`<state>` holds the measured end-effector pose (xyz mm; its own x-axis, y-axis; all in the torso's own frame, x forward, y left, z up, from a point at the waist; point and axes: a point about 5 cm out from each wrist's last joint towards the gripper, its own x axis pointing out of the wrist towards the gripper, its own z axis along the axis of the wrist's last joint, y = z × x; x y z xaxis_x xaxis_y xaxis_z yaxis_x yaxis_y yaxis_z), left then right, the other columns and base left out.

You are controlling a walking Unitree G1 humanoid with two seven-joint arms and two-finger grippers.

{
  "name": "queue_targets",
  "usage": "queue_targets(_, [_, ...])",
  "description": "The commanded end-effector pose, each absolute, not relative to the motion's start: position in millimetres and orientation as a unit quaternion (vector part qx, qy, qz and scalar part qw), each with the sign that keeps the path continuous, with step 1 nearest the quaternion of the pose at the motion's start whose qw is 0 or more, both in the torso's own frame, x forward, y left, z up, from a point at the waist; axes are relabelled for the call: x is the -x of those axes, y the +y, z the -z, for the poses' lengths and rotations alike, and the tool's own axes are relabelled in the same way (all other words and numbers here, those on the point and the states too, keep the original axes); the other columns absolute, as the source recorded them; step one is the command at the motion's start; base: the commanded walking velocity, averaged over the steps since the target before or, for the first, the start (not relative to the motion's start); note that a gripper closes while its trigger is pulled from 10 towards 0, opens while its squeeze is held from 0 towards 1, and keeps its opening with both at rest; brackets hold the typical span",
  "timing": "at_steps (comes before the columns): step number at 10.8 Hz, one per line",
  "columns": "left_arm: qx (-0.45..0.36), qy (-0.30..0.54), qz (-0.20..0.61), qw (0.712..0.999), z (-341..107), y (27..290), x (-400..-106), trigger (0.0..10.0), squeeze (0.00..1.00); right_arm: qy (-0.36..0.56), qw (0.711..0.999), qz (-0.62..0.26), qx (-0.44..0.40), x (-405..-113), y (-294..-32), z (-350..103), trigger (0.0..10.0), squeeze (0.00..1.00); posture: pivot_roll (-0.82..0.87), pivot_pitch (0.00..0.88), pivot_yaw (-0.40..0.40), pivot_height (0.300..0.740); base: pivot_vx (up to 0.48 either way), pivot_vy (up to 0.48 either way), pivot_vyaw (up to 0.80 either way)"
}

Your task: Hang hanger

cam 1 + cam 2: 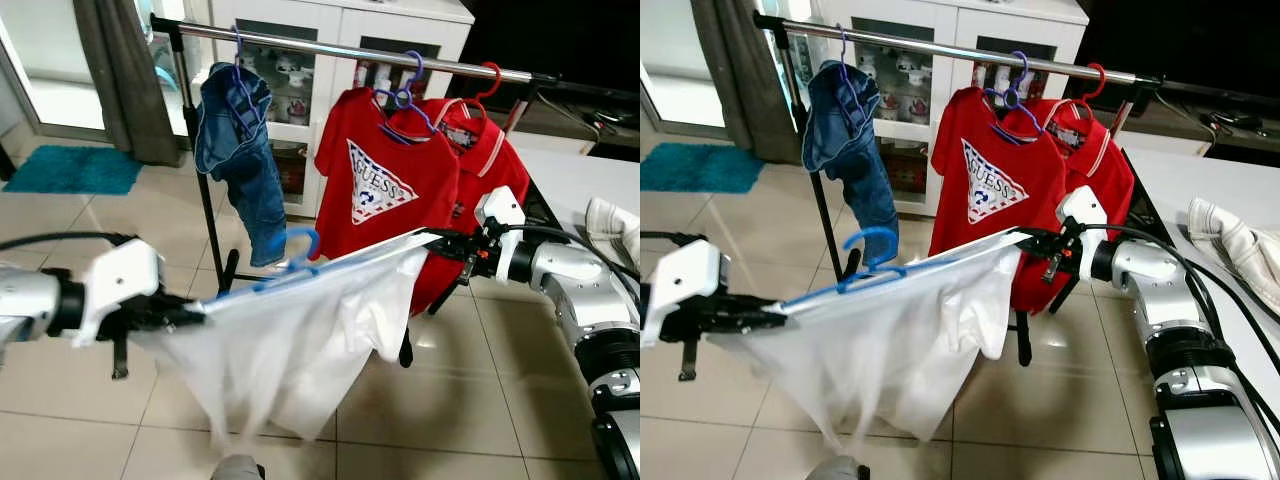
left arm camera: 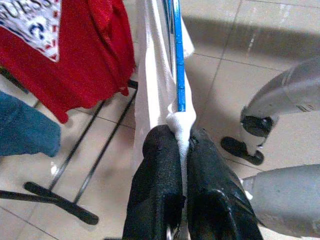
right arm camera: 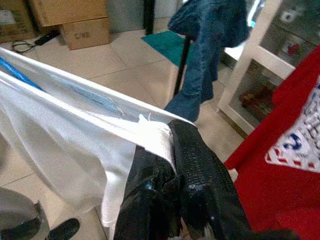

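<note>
Both arms are carrying a blue hanger [image 1: 290, 262] dressed in a white shirt [image 1: 300, 340], stretched between them in front of the garment rack [image 1: 350, 50]. The left end effector [image 2: 181, 145] is pinching one shoulder end of the shirt together with the hanger's blue bar, its fingers [image 2: 155, 165] pressed together on the bunched cloth; the right end effector [image 3: 167, 150] is pinching the opposite shoulder end by its cloth alone, fabric squeezed between its black fingers. Holding both ends is keeping the hanger roughly level, slightly higher on the right, with the shirt spread and hanging freely below so it is not dragging on the tiled floor [image 1: 480, 400]. The hook is pointing upward between the two arms, which looks deliberate: it is leaving the hook free to catch the rail. The hook is sitting well below the rail, so hanging is not yet done. On the rail, a blue denim garment [image 1: 235, 150] is hanging near the left upright, and two red shirts [image 1: 400, 180] are hanging toward the right end, leaving a bare stretch of rail between them. That gap is probably the target. The next move likely calls for lifting both ends together and forward until the hook clears the rail. Risk: uneven lifting could tilt the hanger or let the cloth slip.
</note>
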<state>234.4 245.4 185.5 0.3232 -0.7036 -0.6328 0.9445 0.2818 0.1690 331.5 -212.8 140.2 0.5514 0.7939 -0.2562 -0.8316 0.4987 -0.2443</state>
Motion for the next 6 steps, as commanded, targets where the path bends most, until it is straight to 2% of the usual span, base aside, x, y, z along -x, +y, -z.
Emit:
queue_targets(1, [-0.284, 0.234, 0.540, 0.757, -188, 248, -239, 0.0, 0.00, 0.050, 0.853, -0.483, 0.190, -328, -219, -147, 0.0, 0.00, 0.19, 0.000, -0.078, 0.740, 0.000, 0.000, 0.00])
queue_targets(2, [-0.286, 0.235, 0.542, 0.754, -188, 249, -241, 0.0, 0.00, 0.049, 0.847, -0.493, 0.194, -327, -217, -148, 0.0, 0.00, 0.18, 0.000, -0.076, 0.740, 0.000, 0.000, 0.00])
queue_targets(4, [-0.305, 0.224, 0.517, 0.768, -190, 247, -260, 0.0, 0.00, 0.061, 0.812, -0.545, 0.200, -314, -208, -142, 0.0, 0.00, 0.18, 0.000, -0.074, 0.740, 0.000, 0.000, 0.00])
queue_targets(6, [-0.311, 0.213, 0.541, 0.752, -190, 236, -266, 0.0, 0.00, 0.068, 0.781, -0.585, 0.209, -305, -195, -138, 0.0, 0.00, 0.18, 0.000, -0.074, 0.740, 0.000, 0.000, 0.00])
